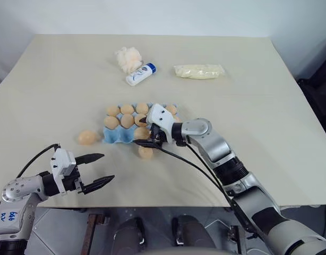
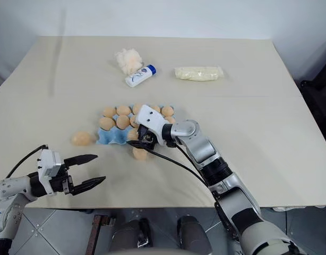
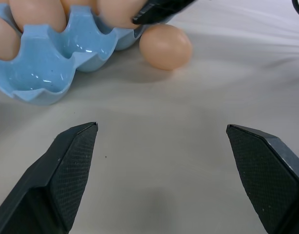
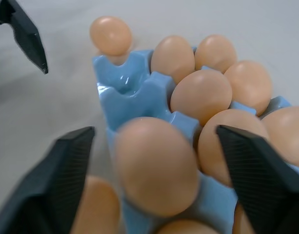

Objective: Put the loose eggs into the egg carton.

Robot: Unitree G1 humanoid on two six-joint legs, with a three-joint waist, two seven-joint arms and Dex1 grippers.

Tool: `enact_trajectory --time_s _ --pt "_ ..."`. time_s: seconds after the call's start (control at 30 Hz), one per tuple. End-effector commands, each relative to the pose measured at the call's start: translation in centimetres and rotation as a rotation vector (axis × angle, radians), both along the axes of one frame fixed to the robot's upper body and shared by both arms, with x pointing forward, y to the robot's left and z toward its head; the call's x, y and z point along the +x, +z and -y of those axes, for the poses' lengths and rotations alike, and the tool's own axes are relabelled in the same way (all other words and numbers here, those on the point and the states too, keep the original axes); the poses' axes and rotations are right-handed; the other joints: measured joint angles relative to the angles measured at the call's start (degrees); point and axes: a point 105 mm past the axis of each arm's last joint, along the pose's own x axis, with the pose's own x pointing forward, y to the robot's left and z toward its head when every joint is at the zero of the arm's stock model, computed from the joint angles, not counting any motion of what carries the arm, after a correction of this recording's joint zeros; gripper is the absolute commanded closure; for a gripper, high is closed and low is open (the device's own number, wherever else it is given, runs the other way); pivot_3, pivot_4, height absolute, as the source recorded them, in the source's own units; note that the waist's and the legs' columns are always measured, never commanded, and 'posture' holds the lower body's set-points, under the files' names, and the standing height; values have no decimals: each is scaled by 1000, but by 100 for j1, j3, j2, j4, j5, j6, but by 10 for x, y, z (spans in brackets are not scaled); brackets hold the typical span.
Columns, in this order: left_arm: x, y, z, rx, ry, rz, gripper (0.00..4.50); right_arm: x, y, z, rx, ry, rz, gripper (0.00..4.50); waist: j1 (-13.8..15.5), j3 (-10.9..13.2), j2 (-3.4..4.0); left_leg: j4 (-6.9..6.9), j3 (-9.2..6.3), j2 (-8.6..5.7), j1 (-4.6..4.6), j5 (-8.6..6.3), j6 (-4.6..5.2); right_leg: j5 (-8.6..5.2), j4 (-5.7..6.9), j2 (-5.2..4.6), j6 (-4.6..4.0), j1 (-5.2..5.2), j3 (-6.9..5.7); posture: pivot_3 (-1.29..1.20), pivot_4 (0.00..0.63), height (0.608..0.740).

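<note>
Pale beige counter (image 1: 57, 85) under a plain white wall; grey tiled floor below the near edge.

At the left, near the front edge: left gripper (image 1: 98, 169), fingers wide apart, holding nothing, hovering over bare counter. Farther in, one loose egg (image 1: 87, 137) lying on the counter just beside the left end of the light blue egg carton (image 1: 114, 135). In the carton, eggs in the back and middle rows, with empty cups at the near left. Over the right part of the carton: right gripper (image 4: 154, 161), fingers spread wide, an egg (image 4: 157, 165) between them, sitting on the carton; contact with the fingers not clear. Second loose egg (image 1: 146, 152) on the counter just before the carton, under the right gripper. Farther back: fluffy cream puff (image 1: 128, 59), white tube (image 1: 140, 74) touching it, and to the right a pale yellow packet (image 1: 199, 71).

Left wrist view: glossy empty cups from near. Right wrist view: tip of one left finger to the left of the carton.
</note>
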Motion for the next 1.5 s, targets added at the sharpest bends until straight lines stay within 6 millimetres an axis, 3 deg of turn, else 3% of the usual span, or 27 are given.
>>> enact_trajectory --time_s 0.03,0.2,0.33,0.47,0.67,0.8,1.03,1.13,1.3,1.4,1.5 --pt "1 12 2 6 -1 51 0 -14 32 25 96 35 73 49 13 0 -1 1 0 0 -7 0 0 0 3 -1 0 -7 0 0 150 740" --pt "5 19 10 -7 14 71 0 -46 39 88 220 71 105 49 26 -1 -6 -6 -2 0 -9 0 1 0 -12 1 1 -2 -2 0 150 740" --pt "22 24 11 -71 165 68 0 -53 18 132 220 -36 15 49 7 0 -7 -6 -2 0 -4 0 1 0 -19 4 1 5 2 0 150 740" --pt "20 24 34 -73 112 83 0 -69 0 156 172 -43 24 49 1 3 -11 0 -1 0 1 5 5 0 -18 10 1 12 7 0 150 740" --pt "14 22 74 -131 45 47 0 -75 0 158 177 -49 24 49 11 3 -12 12 -2 -1 15 13 13 1 -20 10 1 36 11 0 150 740" --pt "21 11 101 -142 110 51 0 -74 1 157 172 -56 39 49 41 8 -11 17 -11 -10 47 15 20 2 -29 4 1 77 9 0 150 740" --pt "46 -14 115 -62 269 53 0 -78 3 155 178 -52 33 49 149 11 -17 -11 -14 -20 89 10 30 22 -90 -3 12 138 6 0 150 740" --pt "61 -15 122 -74 324 71 0 -82 3 155 180 -54 26 49 189 11 -17 -12 -14 -20 88 8 32 22 -96 -3 12 138 6 0 150 740" --pt "63 -13 136 -105 271 73 0 -85 2 154 180 -62 15 49 229 11 -18 -13 -14 -19 87 7 31 22 -98 -3 13 138 4 0 150 740" --pt "62 -14 139 -101 248 71 565 -86 2 153 185 -67 11 0 221 11 -18 -13 -13 -18 87 7 30 22 -98 -3 13 138 4 0 150 740" --pt "55 -18 136 -98 233 55 1480 -87 2 151 189 -67 6 0 220 11 -18 -13 -13 -17 88 8 29 22 -97 -2 12 138 3 0 150 740"
